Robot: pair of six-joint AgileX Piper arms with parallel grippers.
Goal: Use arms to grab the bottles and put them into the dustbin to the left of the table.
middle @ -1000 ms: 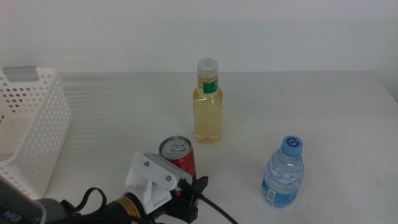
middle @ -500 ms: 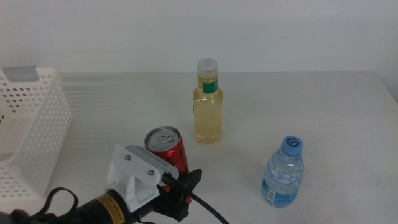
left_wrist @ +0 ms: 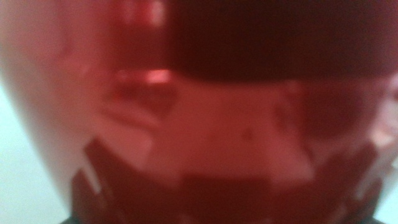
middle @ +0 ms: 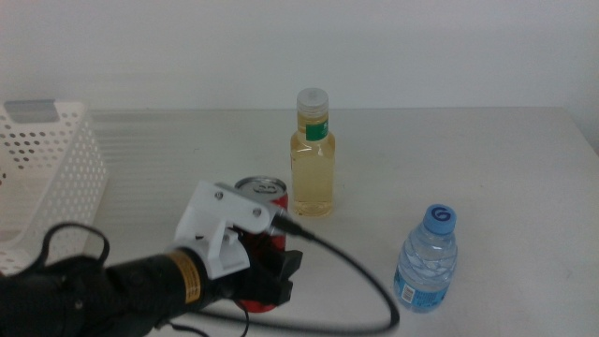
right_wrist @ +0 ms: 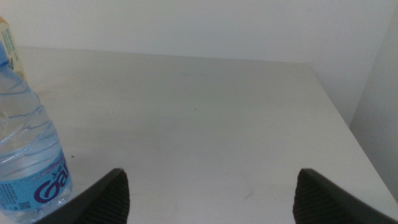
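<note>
So the left gripper (middle: 267, 271) is down at the near edge of the table (middle: 487, 159), a bit left of the middle, and it's got its jaws around the red can (middle: 263, 208). From the overhead view you only see the can's silver top and a strip of red body poking out behind the white housing, plus a bit of red at the bottom between the black fingers. The left wrist camera is basically just a wall of blurry red can (left_wrist: 205, 124), filling the whole frame, so it's pressed right up against it. Looks like a firm hold on the can to me.

The yellow bottle (middle: 313, 154) stands upright just behind the can, toward the middle of the table, close to it but I can't tell if they touch. The water bottle (middle: 427, 259) stands upright near the front edge, right of the middle, well apart from the other two.

The dustbin (middle: 56, 187) sits at the left edge of the table.

The right gripper (right_wrist: 208, 193) is low over the right side of the table with its jaws spread wide, nothing between them, and the water bottle (right_wrist: 25, 155) just beside one jaw.
</note>
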